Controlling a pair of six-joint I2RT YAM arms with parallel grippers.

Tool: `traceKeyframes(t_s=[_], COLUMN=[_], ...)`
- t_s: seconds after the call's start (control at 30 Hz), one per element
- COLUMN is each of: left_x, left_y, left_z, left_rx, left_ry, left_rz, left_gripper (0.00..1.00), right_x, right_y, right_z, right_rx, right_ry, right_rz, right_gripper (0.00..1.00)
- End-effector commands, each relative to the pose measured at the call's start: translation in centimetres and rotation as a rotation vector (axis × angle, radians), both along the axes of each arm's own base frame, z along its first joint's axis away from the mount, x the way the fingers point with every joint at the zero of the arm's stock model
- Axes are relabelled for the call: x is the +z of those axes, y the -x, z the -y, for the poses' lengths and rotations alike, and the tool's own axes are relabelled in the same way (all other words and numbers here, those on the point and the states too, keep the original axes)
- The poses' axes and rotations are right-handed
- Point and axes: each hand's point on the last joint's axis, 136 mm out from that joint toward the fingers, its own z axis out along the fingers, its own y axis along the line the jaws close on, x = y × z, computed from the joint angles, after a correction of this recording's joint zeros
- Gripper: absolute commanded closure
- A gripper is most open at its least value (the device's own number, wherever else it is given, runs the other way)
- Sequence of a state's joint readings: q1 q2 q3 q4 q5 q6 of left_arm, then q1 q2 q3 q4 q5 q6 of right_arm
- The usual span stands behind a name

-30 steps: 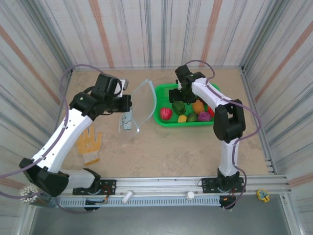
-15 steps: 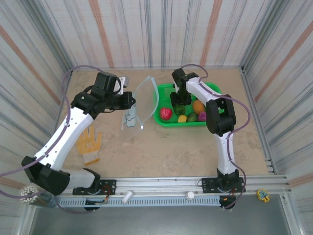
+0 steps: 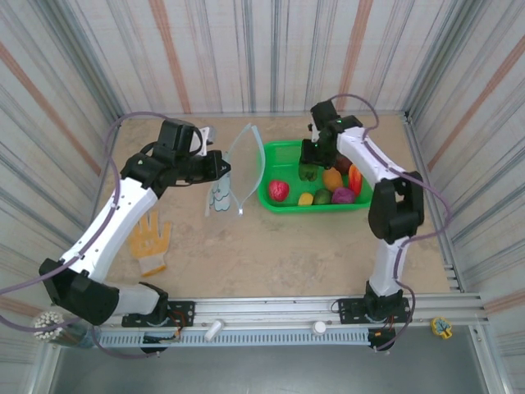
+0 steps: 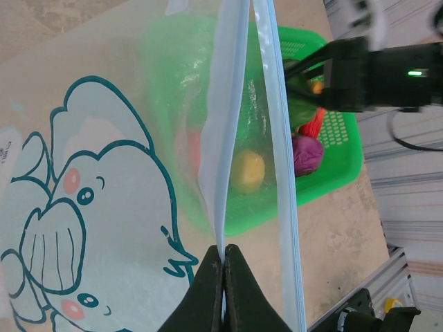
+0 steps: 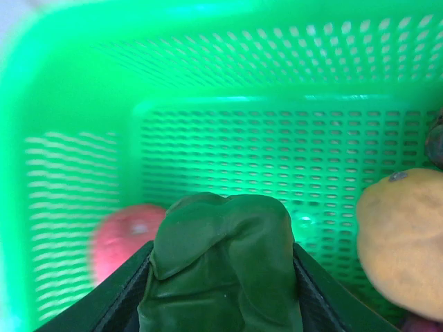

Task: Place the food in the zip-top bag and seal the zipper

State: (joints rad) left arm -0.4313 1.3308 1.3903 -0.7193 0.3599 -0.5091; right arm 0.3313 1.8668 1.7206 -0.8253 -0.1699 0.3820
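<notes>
Since a second ago the right gripper (image 3: 311, 166) has closed from wide apart onto a dark green toy vegetable (image 5: 225, 263) and lifted it off the floor of the green basket (image 3: 287, 205). Its elbow has swung out towards the bench's right edge. The fingers now clamp the piece from both sides. The left gripper (image 4: 223, 257) has hardly moved: its fingers are pressed together on one lip of the zip-top bag (image 3: 238, 172), pinching the pale blue zipper (image 4: 228, 104). The bag hangs upright with its mouth spread open, above the middle of the bench's far half, just left of the basket.

The bench (image 3: 271, 254) is a sandy tan sheet, walled left, far and right by striped corrugated panels (image 3: 262, 57), with a metal rail (image 3: 287, 310) along its near edge.

There is one bag and one basket, which sits towards the far right corner. One yellow glove (image 3: 150, 240) lies flat near the left edge. Of the food, one piece is held and six lie plainly in the basket: red (image 3: 279, 190), yellow (image 3: 305, 199), green (image 3: 322, 197) and purple (image 3: 343, 195) along its near side, orange (image 3: 332, 179) and red-orange (image 3: 354, 179) behind. A darker piece further back is too hidden to be sure of
</notes>
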Motion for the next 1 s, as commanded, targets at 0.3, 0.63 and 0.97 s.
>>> traceKeyframes(t_s=[0.3, 0.63, 0.97], left_x=[-0.5, 1.8, 2.4], left_y=[-0.9, -0.7, -0.3], left_z=[1.2, 0.3, -0.7], left_rx=[0.008, 0.059, 0.092], left_ry=[0.109, 0.159, 0.174], left_rz=[-0.055, -0.004, 0.015], left_gripper=[1.00, 1.00, 1.00], right_x=[16.7, 8.9, 9.4], right_y=[6.1, 9.3, 10.6], right_z=[-10.9, -18.1, -18.2], right_rx=[0.086, 0.118, 0.161], right_ry=[-0.522, -0.456, -0.393], right_rz=[0.248, 0.103, 0.122], right_gripper=[0.63, 0.61, 0.10])
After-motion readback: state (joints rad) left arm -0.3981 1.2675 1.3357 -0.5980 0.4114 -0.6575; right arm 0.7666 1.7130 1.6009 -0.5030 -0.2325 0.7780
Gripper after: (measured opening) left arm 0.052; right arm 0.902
